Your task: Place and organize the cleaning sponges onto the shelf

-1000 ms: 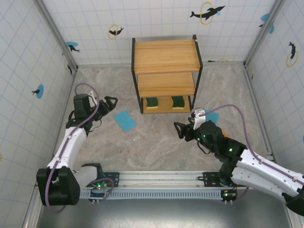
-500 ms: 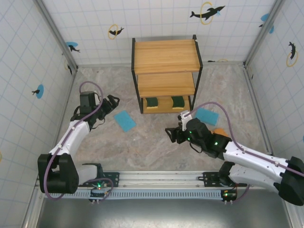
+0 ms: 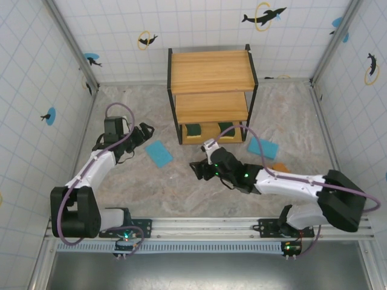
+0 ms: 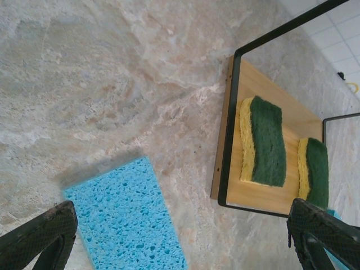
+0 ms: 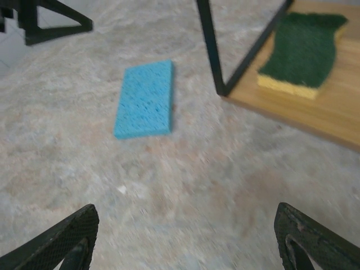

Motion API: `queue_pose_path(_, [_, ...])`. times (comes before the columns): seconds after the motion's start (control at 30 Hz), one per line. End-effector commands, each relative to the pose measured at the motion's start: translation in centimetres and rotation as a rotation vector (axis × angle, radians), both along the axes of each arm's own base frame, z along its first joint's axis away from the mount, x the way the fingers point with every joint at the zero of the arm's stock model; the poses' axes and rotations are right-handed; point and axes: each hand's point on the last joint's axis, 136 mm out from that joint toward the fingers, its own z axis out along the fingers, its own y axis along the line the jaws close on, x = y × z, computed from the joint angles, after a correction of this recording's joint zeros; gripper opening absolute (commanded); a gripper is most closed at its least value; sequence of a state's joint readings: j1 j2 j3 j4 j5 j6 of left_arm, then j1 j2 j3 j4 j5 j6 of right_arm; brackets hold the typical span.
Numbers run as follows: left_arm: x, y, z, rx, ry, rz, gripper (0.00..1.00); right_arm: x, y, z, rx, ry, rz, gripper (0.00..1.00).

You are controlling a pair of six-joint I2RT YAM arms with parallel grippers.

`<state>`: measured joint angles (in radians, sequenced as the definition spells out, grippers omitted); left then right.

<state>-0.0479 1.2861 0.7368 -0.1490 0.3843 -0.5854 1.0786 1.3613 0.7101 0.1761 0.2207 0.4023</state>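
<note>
I read everything off the shelf [image 3: 210,71], which stands at the far middle of the floor against the tiled wall. Its lowest board carries two cleaning sponges, green face up and yellow backing underneath: the left green sponge [image 3: 194,130] and the right green sponge [image 3: 226,128]. They lie side by side with a gap between them. The two upper boards are bare wood.

On my left wrist feed, both green pads sit flat inside the black frame. The left-hand blue sponge [image 3: 159,153] lies on the stone floor just off the shelf's front left corner, apart from the frame. The left gripper [image 3: 145,132] hangs near that sponge, on the side away from the shelf. Its fingers [image 4: 39,236] are spread wide with nothing between them.

The right gripper [image 3: 196,170] sits in front of the shelf, low over the floor and facing the left-hand blue sponge. Its jaws are also wide apart and empty. Its fingertips [image 5: 315,239] frame bare floor on the right wrist feed, which is somewhat blurred.

The right-hand blue sponge [image 3: 263,148] lies off the shelf's front right corner. Just beyond it, nearer to me, an orange sponge [image 3: 279,167] peeks out beside the right arm.
</note>
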Motion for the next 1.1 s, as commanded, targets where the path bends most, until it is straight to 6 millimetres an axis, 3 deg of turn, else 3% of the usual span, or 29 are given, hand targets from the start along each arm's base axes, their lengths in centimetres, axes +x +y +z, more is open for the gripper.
queue_pose_path(0.0, [0.0, -0.5, -0.6, 0.005, -0.001, -0.05, 0.97, 1.7, 2.9, 2.9, 0.067, -0.081, -0.021, 0.84])
queue_pose_path(0.17, [-0.8, -0.1, -1.1, -0.022, -0.012, -0.032, 0.97, 2.8, 5.7, 2.3, 0.06, -0.074, -0.011, 0.86])
queue_pose_path(0.5, [-2.1, 1.5, -0.8, -0.028, -0.009, -0.023, 0.98, 4.3, 11.5, -2.1, 0.042, -0.01, 0.001, 0.94])
queue_pose_path(0.73, [-3.0, 2.6, -0.8, -0.065, -0.025, 0.006, 0.98, 5.2, 13.9, -4.6, 0.006, -0.001, 0.003, 0.94])
queue_pose_path(1.07, [-3.4, 3.2, -1.0, -0.058, -0.027, 0.029, 0.97, 6.9, 15.5, -8.1, -0.082, 0.011, 0.009, 0.94])
